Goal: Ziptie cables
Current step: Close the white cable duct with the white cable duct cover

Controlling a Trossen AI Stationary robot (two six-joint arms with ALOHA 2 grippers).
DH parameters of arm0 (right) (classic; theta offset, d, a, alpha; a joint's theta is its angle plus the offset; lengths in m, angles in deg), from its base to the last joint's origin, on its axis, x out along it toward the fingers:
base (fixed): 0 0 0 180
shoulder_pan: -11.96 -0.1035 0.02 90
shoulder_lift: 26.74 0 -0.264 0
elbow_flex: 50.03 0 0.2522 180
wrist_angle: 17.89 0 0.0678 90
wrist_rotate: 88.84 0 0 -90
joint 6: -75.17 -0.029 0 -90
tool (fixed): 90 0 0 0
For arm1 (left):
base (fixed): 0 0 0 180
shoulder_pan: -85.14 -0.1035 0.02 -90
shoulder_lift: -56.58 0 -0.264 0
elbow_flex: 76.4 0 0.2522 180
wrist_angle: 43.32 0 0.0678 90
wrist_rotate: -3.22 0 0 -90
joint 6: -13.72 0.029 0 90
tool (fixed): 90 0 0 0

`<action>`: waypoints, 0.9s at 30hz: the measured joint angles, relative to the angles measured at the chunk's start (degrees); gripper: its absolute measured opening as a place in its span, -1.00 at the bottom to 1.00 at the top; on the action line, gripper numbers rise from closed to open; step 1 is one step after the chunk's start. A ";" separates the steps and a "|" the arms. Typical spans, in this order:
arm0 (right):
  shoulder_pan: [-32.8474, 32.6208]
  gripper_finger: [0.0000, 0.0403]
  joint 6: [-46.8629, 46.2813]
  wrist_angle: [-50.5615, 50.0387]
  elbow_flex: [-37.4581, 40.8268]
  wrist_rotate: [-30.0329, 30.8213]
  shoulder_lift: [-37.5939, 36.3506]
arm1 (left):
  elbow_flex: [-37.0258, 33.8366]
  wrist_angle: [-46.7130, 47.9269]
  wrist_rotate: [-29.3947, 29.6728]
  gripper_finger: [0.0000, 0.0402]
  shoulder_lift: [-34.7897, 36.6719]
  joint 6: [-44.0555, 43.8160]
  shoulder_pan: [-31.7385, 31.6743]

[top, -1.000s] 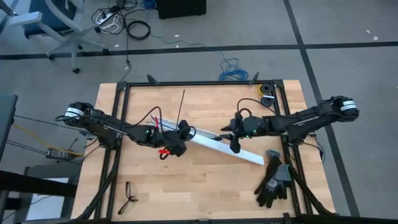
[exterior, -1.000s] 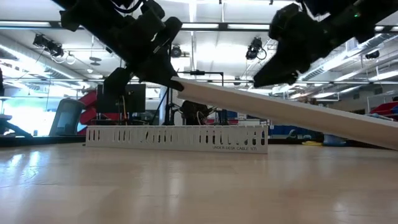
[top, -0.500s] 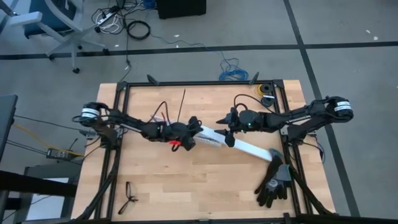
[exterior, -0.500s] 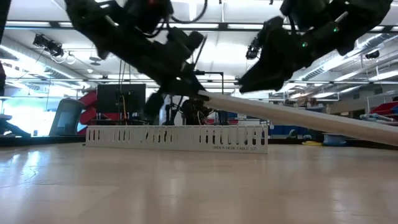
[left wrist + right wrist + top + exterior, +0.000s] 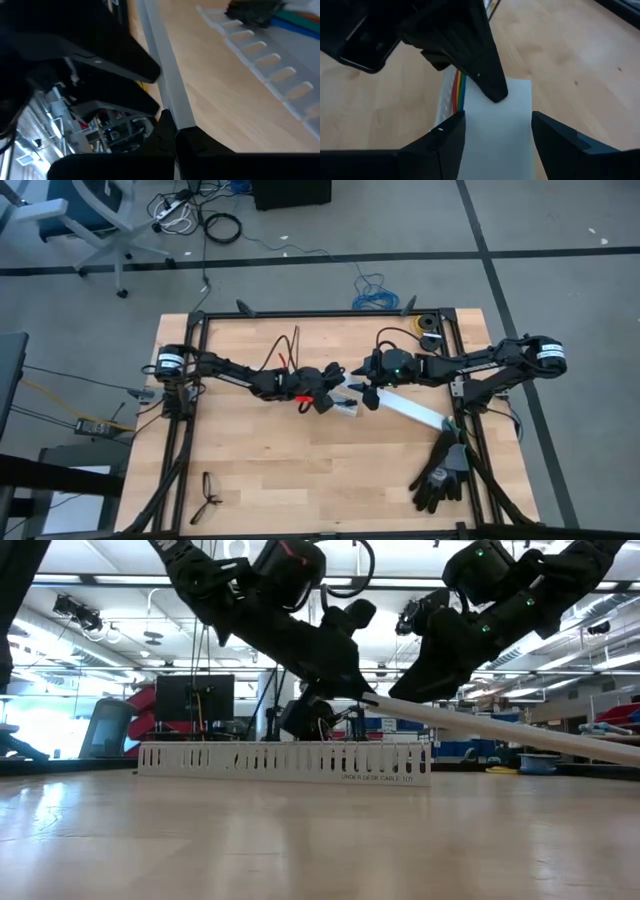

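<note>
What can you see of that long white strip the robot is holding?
The white strip is long, flat, smooth plastic by the look of it, thin and straight. It is tilted: the left gripper is shut on one end and holds it up, and the rest slopes down toward the right side of the table. The right gripper is open, with one finger on each side of the strip. Coloured cables show at its edge, close to the held end.
</note>
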 joint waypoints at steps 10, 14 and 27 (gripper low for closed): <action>0.27 0.17 -0.89 -1.87 -0.05 0.52 0.33 | 0.37 0.41 -1.86 -1.00 -0.03 -0.04 -0.87; 0.39 0.20 -1.83 -1.02 -0.08 -1.13 1.74 | 0.34 0.77 -1.93 -1.00 -0.03 -0.13 -0.91; 0.92 0.20 1.28 -0.23 -0.08 -1.22 3.50 | 0.32 0.42 -1.89 -1.00 -0.07 -0.28 -0.85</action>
